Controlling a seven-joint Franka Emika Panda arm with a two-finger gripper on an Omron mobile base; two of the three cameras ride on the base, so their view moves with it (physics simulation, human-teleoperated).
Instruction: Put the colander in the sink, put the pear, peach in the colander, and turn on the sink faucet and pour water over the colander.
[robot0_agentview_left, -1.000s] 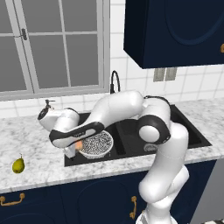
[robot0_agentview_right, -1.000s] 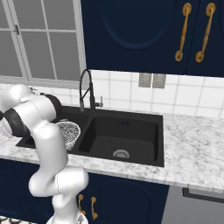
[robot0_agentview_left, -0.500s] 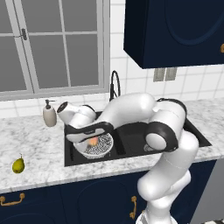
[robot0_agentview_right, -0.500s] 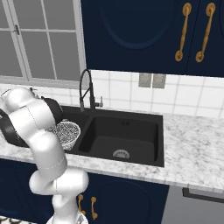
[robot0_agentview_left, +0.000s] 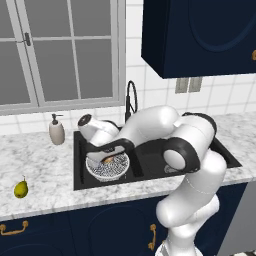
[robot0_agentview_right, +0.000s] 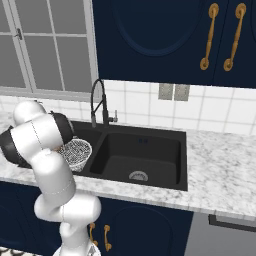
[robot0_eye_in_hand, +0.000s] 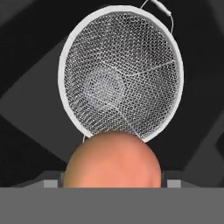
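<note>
The hand (robot0_agentview_left: 109, 159) is clamped on the peach (robot0_eye_in_hand: 113, 159), which sits between the fingers and fills the lower part of the hand view, with the colander (robot0_eye_in_hand: 121, 72) directly beyond it. The colander lies in the left basin of the sink (robot0_agentview_left: 150, 172), so the first step of the task looks finished. Compared with one second ago, the arm has swung from the left side of the basin, near the soap dispenser (robot0_agentview_left: 56, 130), to a place right over the colander, and the peach has travelled with it. In the left base view the peach shows as a small orange spot just above the white mesh, close to the rim and not yet resting on the bottom, as far as I can tell. This change means that the carrying part of the peach step is almost done; what remains, in my judgement, is to lower a little and let the fingers go apart so that the fruit drops inside and not over the edge. The pear (robot0_agentview_left: 20, 188) lies on the marble surface (robot0_agentview_left: 42, 170) well to the left of the sink, untouched, and it must be brought next. The sink faucet (robot0_agentview_right: 98, 102) stands behind the sink between the basins, and no water is visible.
</note>
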